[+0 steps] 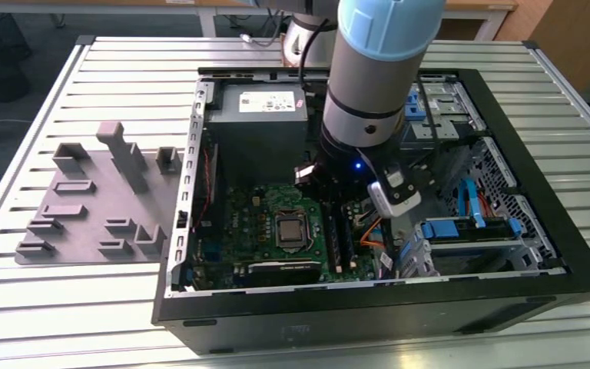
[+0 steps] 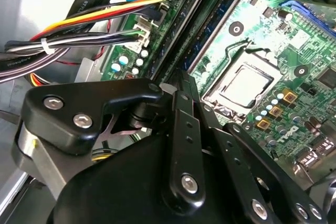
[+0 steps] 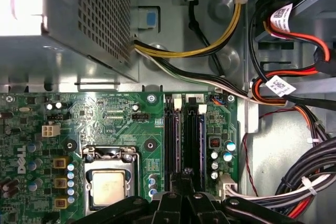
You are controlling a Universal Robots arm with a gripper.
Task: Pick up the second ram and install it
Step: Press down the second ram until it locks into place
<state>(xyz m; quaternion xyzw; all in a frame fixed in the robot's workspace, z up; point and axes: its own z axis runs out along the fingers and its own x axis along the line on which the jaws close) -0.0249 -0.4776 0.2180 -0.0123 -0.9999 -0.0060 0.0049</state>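
Two slim dark sticks stand on edge side by side in the memory slots of the green motherboard (image 3: 126,124). One of them is the second ram (image 3: 195,135), also seen in the second wrist view (image 2: 220,11). My gripper (image 3: 185,176) is low inside the computer case (image 1: 541,231), with its black fingertips (image 2: 181,80) drawn together at the slots. The tips look shut and nothing shows lifted between them. I cannot tell which stick they touch. In the exterior view the arm hides the gripper's tips.
The processor socket (image 3: 109,186) lies beside the slots. Bundled cables (image 3: 294,182) and orange wires run on the other side. The power supply (image 1: 259,115) fills the case's far corner. A gray holder tray (image 1: 90,207) lies on the table at the exterior view's left.
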